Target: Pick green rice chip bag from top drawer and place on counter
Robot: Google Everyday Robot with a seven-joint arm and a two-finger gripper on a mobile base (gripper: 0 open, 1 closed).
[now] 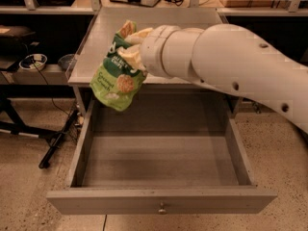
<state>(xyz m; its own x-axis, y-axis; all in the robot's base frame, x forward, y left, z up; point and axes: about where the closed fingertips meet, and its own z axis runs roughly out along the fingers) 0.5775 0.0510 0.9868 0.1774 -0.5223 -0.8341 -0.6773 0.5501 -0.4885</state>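
The green rice chip bag (117, 76) hangs crumpled from my gripper (131, 46), which is shut on its top. The bag is in the air over the front left edge of the counter (101, 42), its lower end hanging past the edge above the drawer's back left corner. The top drawer (159, 148) is pulled fully open below, and its inside shows nothing in it. Its front panel has a small metal knob (162, 208) at the centre. My white arm (231, 64) reaches in from the right and covers the right part of the counter.
A shelf at the left holds a small bowl with a cable (32, 61) and a dark object. A black stand leg (57, 138) lies on the speckled floor left of the cabinet. Cables and equipment sit behind the counter.
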